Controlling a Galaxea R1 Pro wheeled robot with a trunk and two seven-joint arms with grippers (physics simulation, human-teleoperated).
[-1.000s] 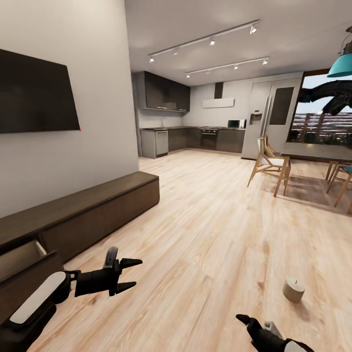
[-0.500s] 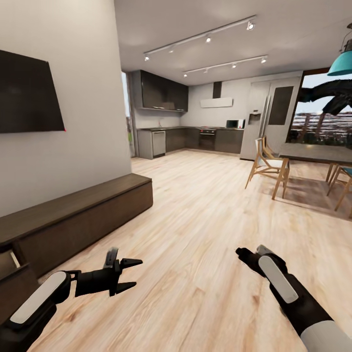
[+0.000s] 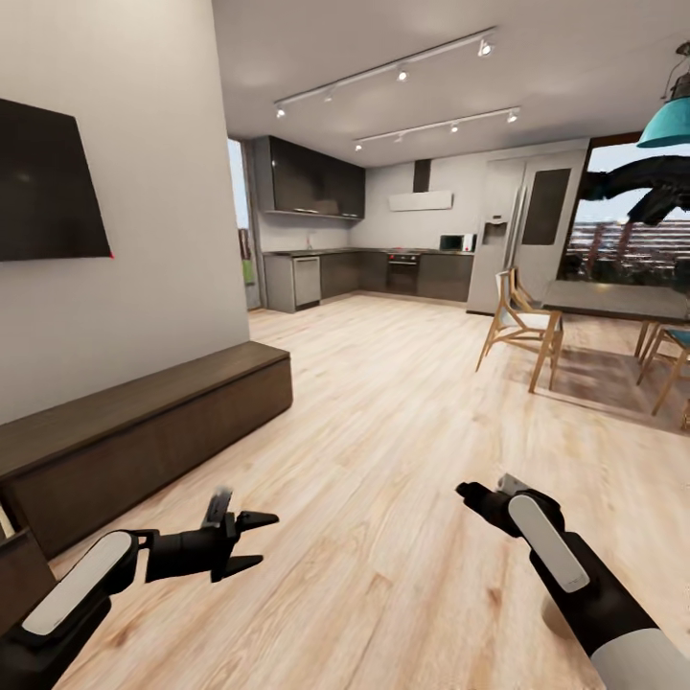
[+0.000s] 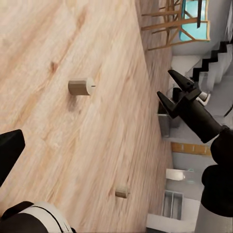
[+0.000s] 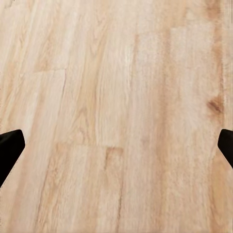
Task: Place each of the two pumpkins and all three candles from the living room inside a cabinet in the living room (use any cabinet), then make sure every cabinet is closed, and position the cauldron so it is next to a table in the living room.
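Head view first: the left gripper (image 3: 251,543) is held low over the plank floor (image 3: 402,402), its two dark fingers spread apart with nothing between them, while the right gripper (image 3: 470,495) points forward at the end of a raised forearm; from here I cannot tell how far its fingers are parted. Along the wall at the left runs the cabinet (image 3: 144,431), long and dark, its fronts flush except at the near end, where a corner of something stands out at the picture's edge. A television (image 3: 43,187) hangs above it, and a dining table (image 3: 613,297) with chairs stands far off at the right. Left wrist view: two candles lie on the bare floor, one candle (image 4: 80,87) nearer, the second candle (image 4: 122,192) farther and small; the right gripper (image 4: 171,93) shows here too, fingers apart and empty, well clear of both. Right wrist view: only plank floor between two dark fingertips (image 5: 9,148) set wide at the edges, gripping nothing. Judging from this, the step in hand is fetching a candle, none yet gripped. The next move calls for lowering a gripper to the nearer candle and closing across its round side, then carrying it to the cabinet.
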